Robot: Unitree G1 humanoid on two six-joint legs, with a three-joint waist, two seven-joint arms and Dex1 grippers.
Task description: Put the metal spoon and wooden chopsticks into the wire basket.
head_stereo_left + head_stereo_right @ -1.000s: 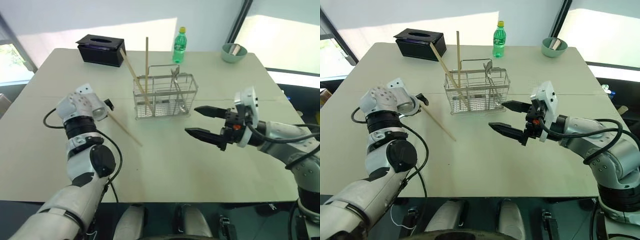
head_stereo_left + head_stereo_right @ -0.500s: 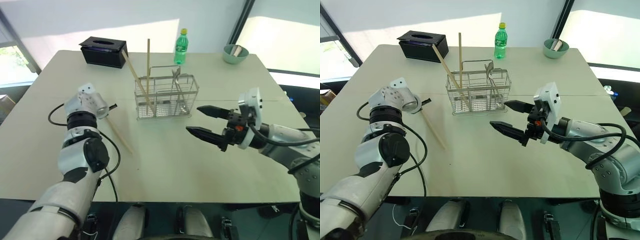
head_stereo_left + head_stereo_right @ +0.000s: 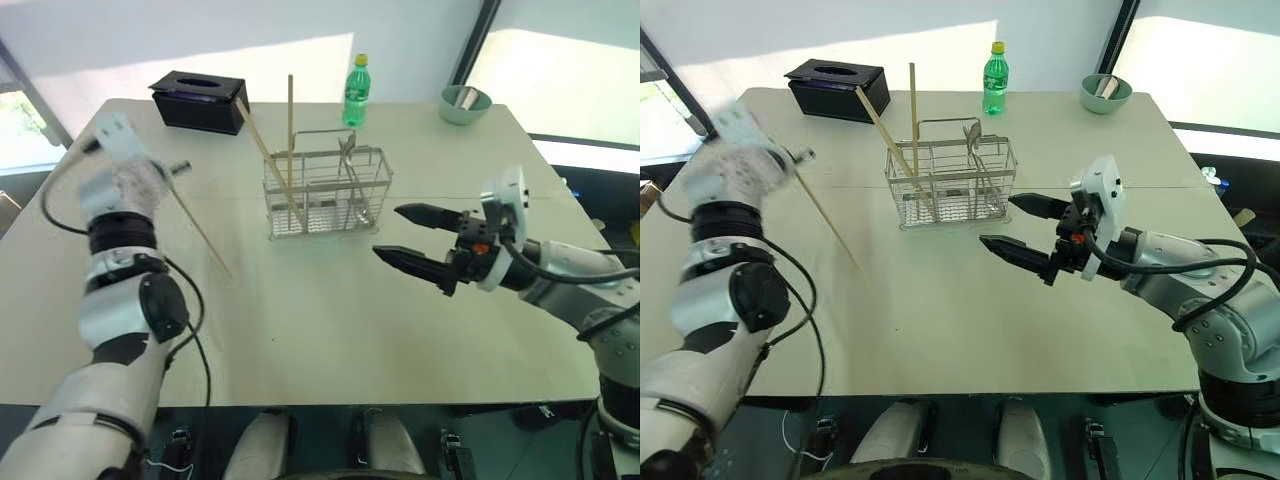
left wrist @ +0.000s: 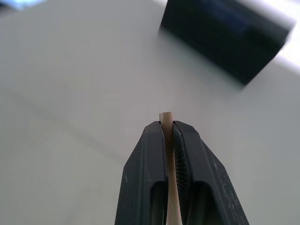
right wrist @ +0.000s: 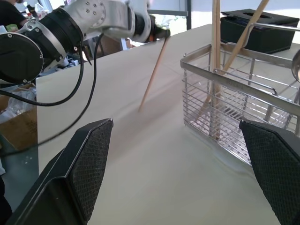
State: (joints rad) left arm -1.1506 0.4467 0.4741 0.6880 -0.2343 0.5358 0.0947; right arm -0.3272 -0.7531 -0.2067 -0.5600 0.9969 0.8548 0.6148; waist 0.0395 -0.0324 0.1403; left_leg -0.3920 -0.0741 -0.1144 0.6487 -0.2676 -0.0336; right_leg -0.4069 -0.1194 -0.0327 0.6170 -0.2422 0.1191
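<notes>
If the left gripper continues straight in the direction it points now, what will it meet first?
Probably the black tissue box: in the wrist view it lies ahead of the left gripper, somewhat to one side, past bare table. Depth is unclear, so it might pass beside it.

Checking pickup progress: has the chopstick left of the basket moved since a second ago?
Yes. The left gripper has lifted the chopstick toward the tissue box.

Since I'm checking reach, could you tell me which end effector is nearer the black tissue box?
Left. The left end effector, shut on a light-tan wooden chopstick, hangs just in front of the black tissue box; the open right end effector is far off, beyond the silver wire basket.
</notes>
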